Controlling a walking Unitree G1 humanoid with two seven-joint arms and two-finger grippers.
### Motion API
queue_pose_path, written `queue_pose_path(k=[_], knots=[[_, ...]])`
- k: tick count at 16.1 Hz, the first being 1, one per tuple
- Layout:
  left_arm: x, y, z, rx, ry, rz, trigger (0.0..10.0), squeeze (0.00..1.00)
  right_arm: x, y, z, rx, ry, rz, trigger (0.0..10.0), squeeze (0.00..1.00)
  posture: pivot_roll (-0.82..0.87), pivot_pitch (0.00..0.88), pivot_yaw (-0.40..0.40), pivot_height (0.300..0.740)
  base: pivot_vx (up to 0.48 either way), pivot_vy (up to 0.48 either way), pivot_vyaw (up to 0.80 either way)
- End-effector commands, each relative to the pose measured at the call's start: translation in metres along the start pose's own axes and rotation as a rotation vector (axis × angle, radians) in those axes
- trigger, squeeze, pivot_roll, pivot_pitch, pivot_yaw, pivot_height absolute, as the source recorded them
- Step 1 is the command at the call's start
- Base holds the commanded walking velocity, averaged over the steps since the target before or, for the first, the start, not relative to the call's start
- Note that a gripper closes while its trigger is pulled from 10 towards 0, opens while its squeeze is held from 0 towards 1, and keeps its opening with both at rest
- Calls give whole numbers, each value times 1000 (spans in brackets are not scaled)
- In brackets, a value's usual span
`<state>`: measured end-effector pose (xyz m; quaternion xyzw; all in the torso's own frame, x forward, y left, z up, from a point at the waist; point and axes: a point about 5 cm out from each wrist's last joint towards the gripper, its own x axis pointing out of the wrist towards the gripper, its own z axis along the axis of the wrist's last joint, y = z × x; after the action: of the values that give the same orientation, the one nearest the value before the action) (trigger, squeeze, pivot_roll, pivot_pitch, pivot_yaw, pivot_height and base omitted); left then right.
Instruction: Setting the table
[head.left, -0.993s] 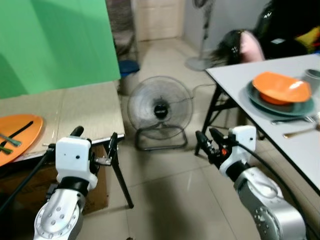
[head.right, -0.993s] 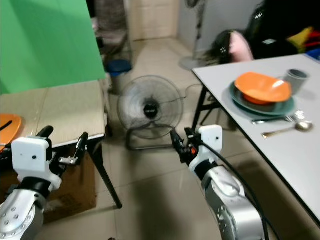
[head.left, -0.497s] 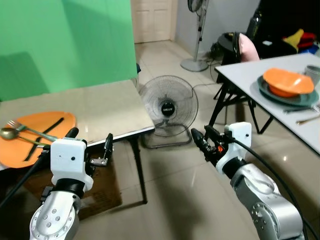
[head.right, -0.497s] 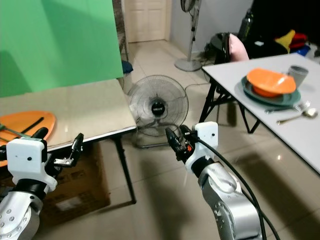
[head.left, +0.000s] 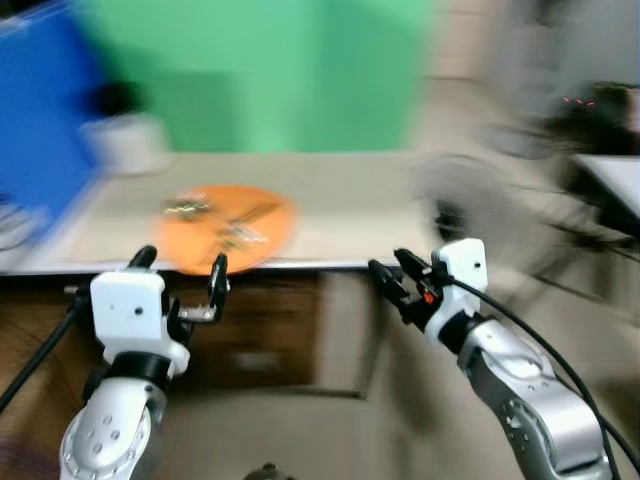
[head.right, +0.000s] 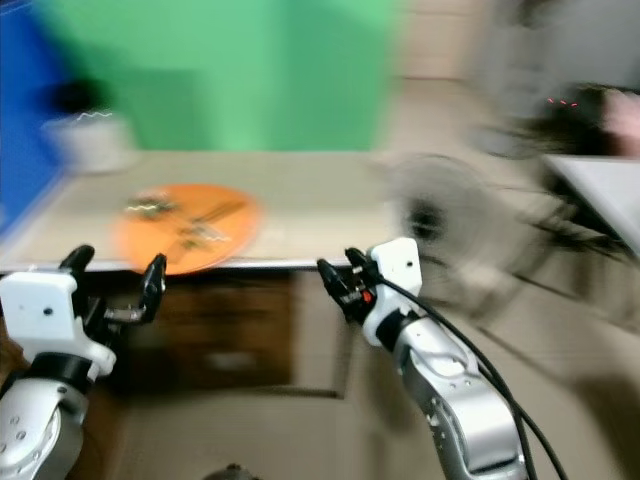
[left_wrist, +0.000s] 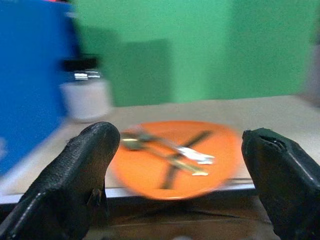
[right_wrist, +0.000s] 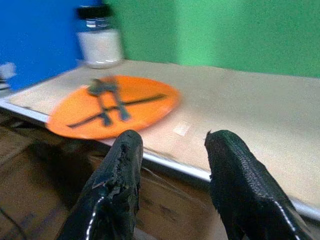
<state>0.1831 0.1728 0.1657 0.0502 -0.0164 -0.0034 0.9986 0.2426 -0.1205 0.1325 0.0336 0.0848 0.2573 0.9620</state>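
Note:
An orange plate (head.left: 228, 225) lies near the front edge of a beige table (head.left: 360, 215), blurred by motion. On it rest a fork, a spoon and a dark knife (left_wrist: 167, 151). My left gripper (head.left: 180, 270) is open and empty, held in front of and above the table edge, in line with the plate. My right gripper (head.left: 388, 265) is also open and empty, to the right of the plate and short of the table edge. The right wrist view shows the plate (right_wrist: 115, 105) beyond the black fingers (right_wrist: 120, 175).
A white jar with a black lid (left_wrist: 85, 90) stands at the table's back left, next to a blue panel (head.left: 40, 110). A green screen (head.left: 260, 70) rises behind the table. A floor fan (head.left: 470, 200) and a second table's corner (head.left: 615, 175) blur at the right.
The whole view has swung left and smeared, so the camera turned; the beige table and orange plate now sit straight ahead. Both grippers hold the same pose, open.

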Motion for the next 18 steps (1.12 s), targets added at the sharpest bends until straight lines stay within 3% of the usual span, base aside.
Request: queue_pose_path(k=[1, 6, 9, 13, 14, 15, 18], knots=[[1, -1, 2, 14, -3, -7, 10000, 0, 4, 3, 1, 7, -2, 30, 10000, 0, -1, 0, 21, 740, 364, 0, 800], [0, -1, 2, 29, 1, -18, 10000, 0, 8, 5, 2, -8, 1, 66, 10000, 0, 7, 0, 15, 740, 360, 0, 800], [-1, 0, 3, 44, 2, -32, 10000, 0, 11, 1, 5, 23, -15, 50, 10000, 0, 12, 4, 14, 740, 351, 0, 0], [1, -5, 5, 64, 0, -98, 10000, 0, 19, 1, 10, -26, -4, 82, 10000, 0, 18, 10, 13, 740, 159, 0, 0], [2, -7, 6, 73, -1, -141, 10000, 0, 23, -3, 11, -42, 17, 66, 10000, 424, 21, 11, 8, 740, 0, 0, 0], [0, -12, 5, 75, 11, -214, 10000, 0, 28, -10, 12, -42, 64, 41, 10000, 1000, 23, 12, 4, 740, 0, 0, 0], [-3, -24, 1, 70, 61, -400, 10000, 0, 40, -17, 15, -121, 181, 70, 10000, 1000, 11, 16, -4, 740, 0, 0, 0]])
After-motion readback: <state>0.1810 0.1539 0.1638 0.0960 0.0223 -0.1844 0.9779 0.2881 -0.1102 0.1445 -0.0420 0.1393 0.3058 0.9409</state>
